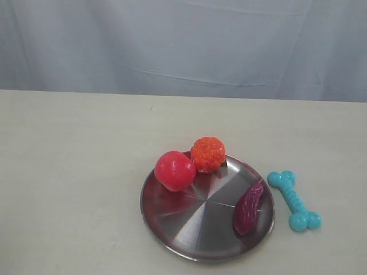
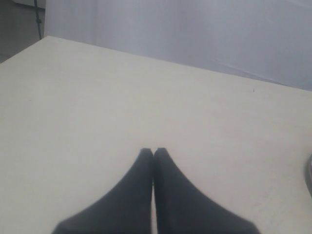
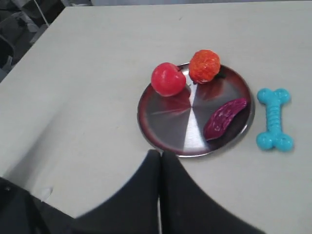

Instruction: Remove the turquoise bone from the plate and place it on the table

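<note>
The turquoise bone (image 1: 295, 200) lies on the table (image 1: 74, 172) just right of the plate (image 1: 189, 229), clear of its rim. On the plate sit a purple piece (image 1: 248, 208) and, farther back, a red ball (image 1: 174, 171) and an orange ball (image 1: 207, 153). Only the wrist views show the right gripper (image 3: 161, 153) and left gripper (image 2: 153, 152), each pinched closed on nothing.

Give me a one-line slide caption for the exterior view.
Turquoise rubber bone lies on the cream table, just right of the round steel plate.
</note>
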Controlling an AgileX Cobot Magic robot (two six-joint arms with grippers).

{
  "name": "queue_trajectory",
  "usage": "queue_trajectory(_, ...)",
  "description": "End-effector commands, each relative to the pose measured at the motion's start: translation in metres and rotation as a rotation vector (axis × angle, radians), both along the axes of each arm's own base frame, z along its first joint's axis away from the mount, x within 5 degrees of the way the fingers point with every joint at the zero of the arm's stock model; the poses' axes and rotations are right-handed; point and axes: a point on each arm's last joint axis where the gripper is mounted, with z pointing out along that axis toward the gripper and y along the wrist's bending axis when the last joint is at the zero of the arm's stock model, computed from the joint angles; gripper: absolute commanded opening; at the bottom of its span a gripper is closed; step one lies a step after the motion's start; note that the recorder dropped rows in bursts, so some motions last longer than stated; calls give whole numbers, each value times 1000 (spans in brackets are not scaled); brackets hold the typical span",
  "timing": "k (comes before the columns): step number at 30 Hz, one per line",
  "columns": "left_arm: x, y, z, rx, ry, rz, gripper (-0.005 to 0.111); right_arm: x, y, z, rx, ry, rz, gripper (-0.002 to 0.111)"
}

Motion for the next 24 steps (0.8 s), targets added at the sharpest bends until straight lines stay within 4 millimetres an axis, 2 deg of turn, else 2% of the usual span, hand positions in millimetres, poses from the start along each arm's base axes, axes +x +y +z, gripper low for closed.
queue_trajectory(1,0,0,0,5,-4,6,0,-4,10,3,77,-13,88,0)
queue_trajectory(3,0,0,0,5,-4,6,0,-6,15,5,118,-14,128,0)
queue_trajectory(9,0,0,0,5,-4,6,0,-6,15,5,64,-31,164,0)
queue_trajectory(15,0,0,0,5,-4,6,0,6,13,19,-27,-267,184,0)
queue_trajectory(21,0,0,0,5,-4,6,0,29,12,-14,-60,-261,168,0)
queue_trajectory(24,0,0,0,5,-4,6,0,38,8,-52,37,-317,42,0)
